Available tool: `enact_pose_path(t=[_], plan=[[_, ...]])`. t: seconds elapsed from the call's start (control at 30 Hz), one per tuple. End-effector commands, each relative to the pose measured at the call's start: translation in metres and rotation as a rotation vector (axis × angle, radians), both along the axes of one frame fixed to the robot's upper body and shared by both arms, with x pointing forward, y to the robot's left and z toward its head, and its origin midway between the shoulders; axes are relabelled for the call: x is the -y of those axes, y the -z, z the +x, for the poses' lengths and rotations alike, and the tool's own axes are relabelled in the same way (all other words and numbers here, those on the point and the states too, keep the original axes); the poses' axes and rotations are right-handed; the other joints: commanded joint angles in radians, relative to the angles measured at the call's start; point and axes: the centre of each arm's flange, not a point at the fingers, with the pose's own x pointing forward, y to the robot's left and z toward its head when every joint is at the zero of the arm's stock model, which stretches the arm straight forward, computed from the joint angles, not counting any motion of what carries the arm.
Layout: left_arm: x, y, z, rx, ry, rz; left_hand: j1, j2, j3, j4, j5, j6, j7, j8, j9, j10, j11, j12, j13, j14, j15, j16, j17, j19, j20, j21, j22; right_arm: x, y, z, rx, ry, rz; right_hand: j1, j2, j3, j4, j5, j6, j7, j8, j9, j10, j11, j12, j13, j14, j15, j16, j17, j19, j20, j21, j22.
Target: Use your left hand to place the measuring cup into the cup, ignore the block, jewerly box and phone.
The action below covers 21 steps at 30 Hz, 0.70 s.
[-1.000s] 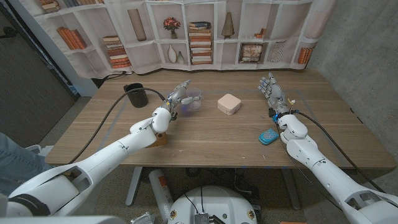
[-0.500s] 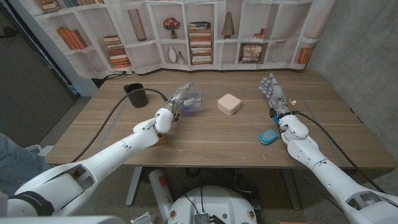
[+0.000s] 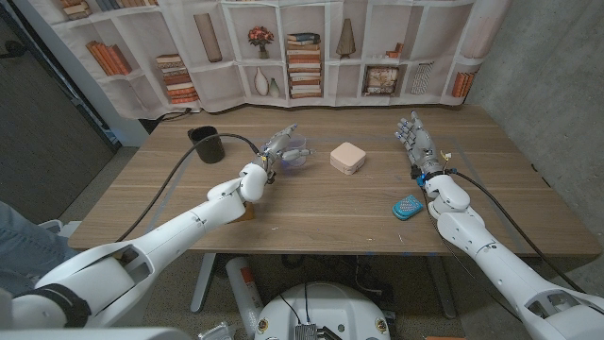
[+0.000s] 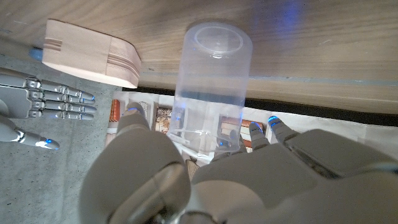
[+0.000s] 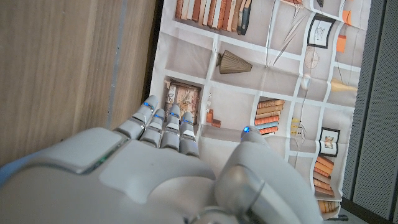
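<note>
The clear plastic measuring cup (image 3: 298, 152) is at the table's middle back, upright, and my left hand (image 3: 275, 146) is open around it. In the left wrist view the measuring cup (image 4: 212, 74) reaches out from between the fingers (image 4: 132, 119) with its round base pointing away from the hand. The black cup (image 3: 206, 144) stands upright at the back left, well apart from the hand. My right hand (image 3: 412, 139) stands on the right side of the table with its fingers apart and holds nothing.
A pink jewelry box (image 3: 347, 157) sits just right of the measuring cup, seen too as the jewelry box (image 4: 93, 54). A blue phone (image 3: 408, 206) lies by my right wrist. A wooden block (image 3: 247, 211) peeks out under my left forearm. A cable runs past the black cup.
My left hand has shifted slightly right and away while the measuring cup stays upright on the table. The right hand has stayed in place.
</note>
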Motion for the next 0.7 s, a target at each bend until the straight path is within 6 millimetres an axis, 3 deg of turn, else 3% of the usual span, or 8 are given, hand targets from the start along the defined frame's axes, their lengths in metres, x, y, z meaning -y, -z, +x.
enact_pose_path(t=[0.03, 0.33, 0.43, 0.5, 0.67, 0.7], plan=[[0.0059, 0.0005, 0.0009, 0.003, -0.010, 0.009, 0.016, 0.004, 0.002, -0.007, 0.010, -0.023, 0.000, 0.009, 0.006, 0.006, 0.002, 0.006, 0.002, 0.012, -0.001, 0.006, 0.001, 0.005, -0.003, 0.007, 0.003, 0.0043, 0.0042, 0.0009, -0.002, -0.006, 0.013, 0.004, 0.005, 0.003, -0.008, -0.004, 0.009, -0.002, -0.004, 0.005, 0.009, -0.003, 0.002, 0.004, 0.008, 0.002, 0.000, 0.003, 0.011, -0.009, -0.008, 0.001], [0.0095, 0.0045, 0.0006, 0.007, -0.017, 0.014, 0.063, 0.032, 0.012, -0.022, 0.024, 0.052, -0.013, 0.031, 0.006, 0.069, -0.026, 0.027, 0.003, 0.059, -0.023, 0.017, 0.002, 0.052, -0.003, 0.020, 0.004, 0.0056, 0.0080, 0.0038, -0.009, -0.013, 0.015, 0.004, 0.006, 0.003, -0.009, -0.004, 0.010, -0.003, -0.003, 0.006, 0.010, -0.001, 0.002, 0.004, 0.009, 0.002, 0.000, 0.004, 0.012, -0.009, -0.011, 0.001], [0.0102, 0.0044, 0.0001, 0.014, -0.019, 0.016, 0.092, 0.048, 0.018, -0.031, 0.029, 0.123, -0.018, 0.050, 0.005, 0.120, -0.040, 0.041, 0.003, 0.099, -0.043, 0.025, 0.003, 0.082, -0.011, 0.026, 0.005, 0.0062, 0.0095, 0.0040, -0.012, -0.013, 0.016, 0.004, 0.007, 0.002, -0.009, -0.005, 0.010, -0.003, -0.004, 0.006, 0.010, -0.003, 0.002, 0.004, 0.009, 0.001, 0.000, 0.004, 0.012, -0.009, -0.012, 0.002], [0.0104, 0.0040, -0.0002, 0.014, -0.017, 0.014, 0.110, 0.057, 0.020, -0.036, 0.032, 0.168, -0.033, 0.059, 0.005, 0.160, -0.061, 0.051, 0.004, 0.126, -0.051, 0.028, 0.003, 0.099, -0.016, 0.030, 0.006, 0.0067, 0.0105, 0.0043, -0.013, -0.013, 0.017, 0.004, 0.007, 0.002, -0.009, -0.005, 0.011, -0.002, -0.003, 0.006, 0.011, -0.002, 0.003, 0.004, 0.010, 0.002, 0.001, 0.004, 0.013, -0.009, -0.012, 0.002], [0.0110, 0.0028, -0.0002, 0.018, -0.010, 0.015, 0.130, 0.066, 0.017, -0.040, 0.034, 0.277, -0.063, 0.086, 0.005, 0.248, -0.082, 0.072, 0.005, 0.206, -0.083, 0.046, 0.004, 0.130, -0.028, 0.035, 0.008, 0.0072, 0.0119, 0.0038, -0.014, -0.012, 0.019, 0.003, 0.007, 0.002, -0.009, -0.005, 0.011, -0.002, -0.004, 0.006, 0.012, -0.003, 0.003, 0.004, 0.011, 0.001, 0.001, 0.004, 0.013, -0.008, -0.013, 0.002], [0.0113, 0.0026, -0.0001, 0.020, -0.009, 0.016, 0.138, 0.068, 0.015, -0.042, 0.034, 0.316, -0.068, 0.093, 0.005, 0.290, -0.103, 0.081, 0.005, 0.230, -0.093, 0.048, 0.004, 0.141, -0.037, 0.037, 0.008, 0.0072, 0.0119, 0.0036, -0.014, -0.012, 0.020, 0.003, 0.008, 0.002, -0.009, -0.005, 0.010, -0.003, -0.004, 0.006, 0.012, -0.003, 0.003, 0.004, 0.011, 0.002, 0.001, 0.004, 0.014, -0.008, -0.013, 0.002]])
